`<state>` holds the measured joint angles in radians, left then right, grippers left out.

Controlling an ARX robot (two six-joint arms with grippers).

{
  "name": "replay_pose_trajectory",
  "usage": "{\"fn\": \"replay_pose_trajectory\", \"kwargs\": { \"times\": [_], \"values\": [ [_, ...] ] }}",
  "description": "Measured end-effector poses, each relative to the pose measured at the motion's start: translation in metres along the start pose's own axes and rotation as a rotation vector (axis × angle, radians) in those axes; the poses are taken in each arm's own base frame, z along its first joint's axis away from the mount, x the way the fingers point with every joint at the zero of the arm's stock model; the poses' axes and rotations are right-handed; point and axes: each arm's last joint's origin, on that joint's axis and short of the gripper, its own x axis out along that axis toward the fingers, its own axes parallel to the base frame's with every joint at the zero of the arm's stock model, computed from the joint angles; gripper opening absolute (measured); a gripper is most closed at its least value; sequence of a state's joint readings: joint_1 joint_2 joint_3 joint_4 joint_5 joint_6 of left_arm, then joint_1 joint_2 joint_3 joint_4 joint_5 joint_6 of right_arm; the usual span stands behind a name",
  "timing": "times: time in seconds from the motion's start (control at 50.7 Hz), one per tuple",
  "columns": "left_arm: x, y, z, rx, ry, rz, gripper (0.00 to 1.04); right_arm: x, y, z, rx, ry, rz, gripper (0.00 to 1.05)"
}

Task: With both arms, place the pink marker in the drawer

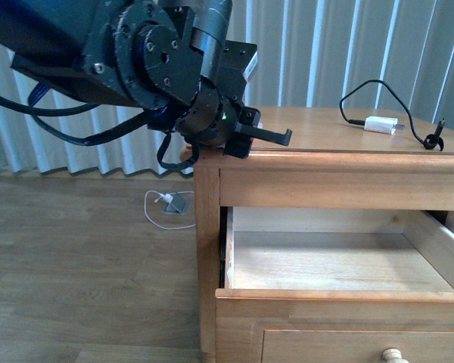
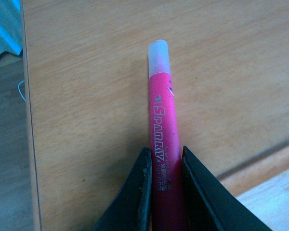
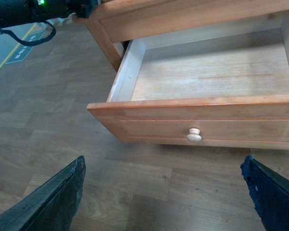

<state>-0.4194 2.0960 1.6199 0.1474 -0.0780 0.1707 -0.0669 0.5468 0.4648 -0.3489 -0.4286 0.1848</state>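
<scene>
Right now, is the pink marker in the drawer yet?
No, the pink marker is in the left gripper over the cabinet top, and the open drawer holds nothing.

bright pink marker (image 2: 162,144), whitish cap; honey-coloured drawer (image 3: 202,129).

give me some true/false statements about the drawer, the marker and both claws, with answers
1. The honey-coloured wooden upper drawer is pulled open. True.
2. The bright pink marker lies inside the drawer. False: it lies on the wooden cabinet top, gripped by the left claw.
3. The right claw is shut on the round pale knob. False: it is wide open, clear of the knob.
4. A white charger plug sits on the cabinet top. True.
</scene>
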Motion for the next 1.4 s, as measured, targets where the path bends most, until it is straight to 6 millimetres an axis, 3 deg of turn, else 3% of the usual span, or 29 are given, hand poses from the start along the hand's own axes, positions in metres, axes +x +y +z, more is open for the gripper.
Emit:
{"fn": "replay_pose_trajectory", "kwargs": {
  "times": [0.178, 0.355, 0.493, 0.552, 0.908, 1.164, 1.401],
  "values": [
    [-0.027, -0.002, -0.011, 0.086, -0.074, -0.173, 0.15, 0.0, 0.0, 0.0, 0.0, 0.0, 0.0, 0.96],
    [-0.081, -0.009, -0.012, 0.15, -0.176, -0.5, 0.15, 0.0, 0.0, 0.0, 0.0, 0.0, 0.0, 0.96],
    [-0.105, -0.015, -0.017, 0.214, -0.197, -0.608, 0.15, 0.0, 0.0, 0.0, 0.0, 0.0, 0.0, 0.96],
    [-0.103, -0.017, -0.025, 0.227, -0.176, -0.612, 0.15, 0.0, 0.0, 0.0, 0.0, 0.0, 0.0, 0.96],
    [-0.048, -0.031, -0.067, 0.199, -0.039, -0.544, 0.15, 0.0, 0.0, 0.0, 0.0, 0.0, 0.0, 0.96],
    [-0.028, -0.04, -0.075, 0.18, -0.017, -0.525, 0.15, 0.0, 0.0, 0.0, 0.0, 0.0, 0.0, 0.96],
    [-0.033, -0.037, -0.067, 0.161, -0.072, -0.382, 0.56, 0.0, 0.0, 0.0, 0.0, 0.0, 0.0, 0.96]
  ]
}}
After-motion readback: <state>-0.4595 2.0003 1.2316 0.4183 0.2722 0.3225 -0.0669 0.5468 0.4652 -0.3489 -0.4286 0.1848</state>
